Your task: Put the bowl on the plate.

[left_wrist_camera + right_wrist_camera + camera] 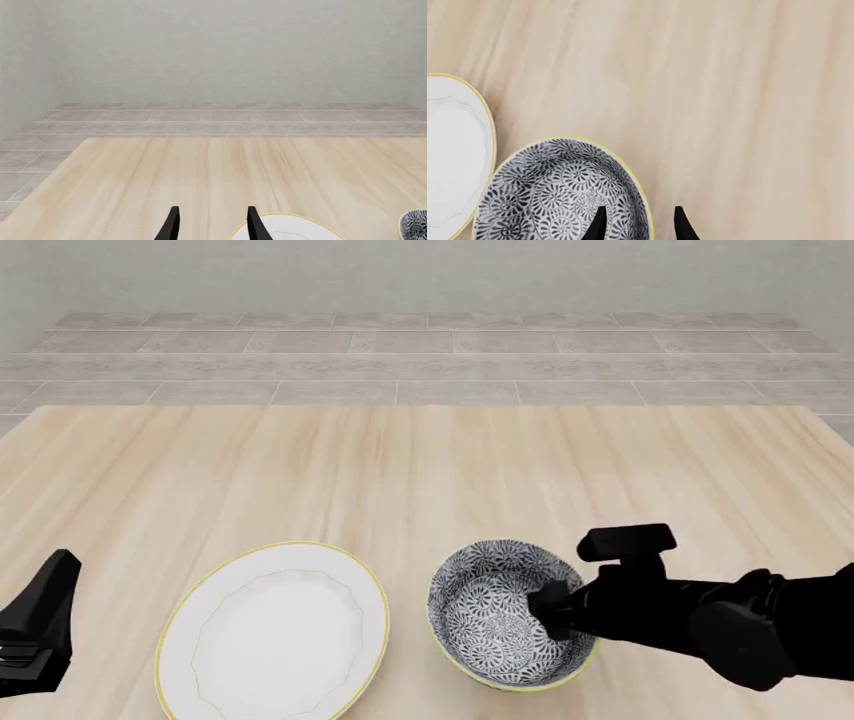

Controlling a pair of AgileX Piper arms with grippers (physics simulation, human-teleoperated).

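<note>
1. The bowl [511, 612] sits on the table [427, 470] in the lower middle of the front view, just right of the plate [274, 630], rims close but apart.
2. The right tool [636, 222] straddles the bowl's right-hand rim: one finger inside the patterned wall, one outside. Its jaws are parted around the rim and do not appear to pinch it yet.
3. The left tool [211, 224] hangs at the lower left edge of the front view, fingers spread and holding nothing.
4. The right arm is plainly nearer; the plate lies leftward from the bowl, so the carry would likely run leftward.
</note>
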